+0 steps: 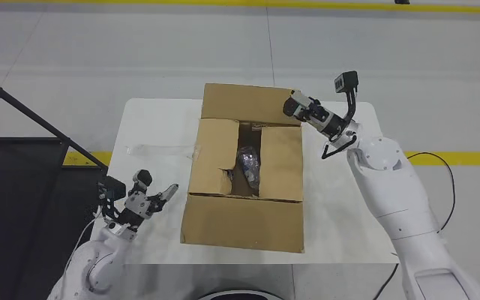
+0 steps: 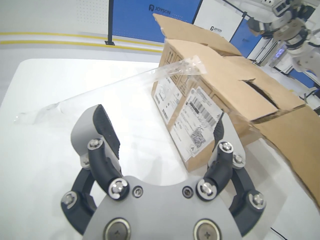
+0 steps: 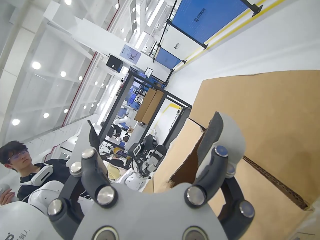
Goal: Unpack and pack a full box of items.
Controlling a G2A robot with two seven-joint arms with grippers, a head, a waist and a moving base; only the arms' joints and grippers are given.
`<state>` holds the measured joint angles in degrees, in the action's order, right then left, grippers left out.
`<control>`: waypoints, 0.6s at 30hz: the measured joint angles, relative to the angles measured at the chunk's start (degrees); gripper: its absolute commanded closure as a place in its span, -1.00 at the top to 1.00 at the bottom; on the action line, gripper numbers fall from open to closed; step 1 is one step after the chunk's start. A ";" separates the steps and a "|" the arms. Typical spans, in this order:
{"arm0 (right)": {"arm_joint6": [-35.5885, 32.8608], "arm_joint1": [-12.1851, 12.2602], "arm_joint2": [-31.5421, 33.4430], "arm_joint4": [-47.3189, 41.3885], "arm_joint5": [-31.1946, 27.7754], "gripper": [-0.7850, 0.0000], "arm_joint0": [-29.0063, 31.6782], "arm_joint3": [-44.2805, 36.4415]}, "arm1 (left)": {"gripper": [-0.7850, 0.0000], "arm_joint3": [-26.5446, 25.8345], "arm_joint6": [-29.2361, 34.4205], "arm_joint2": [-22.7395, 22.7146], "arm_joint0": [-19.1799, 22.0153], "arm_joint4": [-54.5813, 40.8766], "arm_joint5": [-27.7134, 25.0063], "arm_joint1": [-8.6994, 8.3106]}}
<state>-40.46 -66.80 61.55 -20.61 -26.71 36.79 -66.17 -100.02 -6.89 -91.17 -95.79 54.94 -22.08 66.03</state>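
A brown cardboard box (image 1: pixel 244 202) stands in the middle of the white table (image 1: pixel 337 225). Its top flaps are partly apart, and through the gap I see a clear-wrapped item (image 1: pixel 249 166) inside. My left gripper (image 1: pixel 155 197) hovers open over the table, left of the box's near corner; in the left wrist view the gripper (image 2: pixel 162 126) faces the labelled side of the box (image 2: pixel 225 81). Open too, my right gripper (image 1: pixel 294 106) is at the far right corner of the box, with the right wrist view placing the gripper (image 3: pixel 152 133) beside a raised flap (image 3: pixel 262 116).
A long clear strip of tape (image 2: pixel 105 88) runs from the box's upper left edge down onto the table (image 2: pixel 50 81); it shows faintly as the strip (image 1: pixel 161 148) left of the box. A black panel (image 1: pixel 37 187) borders the table's left side.
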 measured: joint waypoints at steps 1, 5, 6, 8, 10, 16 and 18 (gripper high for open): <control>0.00 0.00 -0.03 -0.03 -0.02 1.00 -0.02 0.03 | 1.00 0.64 0.27 0.81 1.08 0.13 1.23 0.13; -0.04 -0.01 -0.03 -0.04 -0.03 1.00 -0.01 0.03 | 1.00 2.23 0.84 3.80 4.16 2.08 5.23 0.59; -0.04 -0.01 -0.02 -0.03 -0.03 1.00 -0.01 0.02 | 1.00 2.51 1.10 4.66 4.78 3.01 5.87 0.69; 0.23 -0.01 -0.02 0.04 0.30 1.00 0.49 -0.29 | 1.00 2.80 1.50 5.87 5.45 4.55 6.30 0.79; 0.13 0.02 -0.02 0.32 1.38 1.00 1.38 -0.88 | 1.00 2.98 1.58 7.01 5.90 6.20 6.51 0.88; -7.87 -0.19 -1.08 -2.30 6.62 1.00 0.19 -0.23 | 1.00 3.28 1.29 8.19 6.19 7.53 6.26 1.03; -10.69 -0.43 -1.89 -3.16 8.25 1.00 -0.76 0.59 | 1.00 3.04 1.08 8.26 5.94 7.69 6.03 1.04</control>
<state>-51.15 -67.23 59.66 -23.77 -18.46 36.04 -65.57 -96.98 -5.81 -82.91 -89.86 62.63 -16.05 67.07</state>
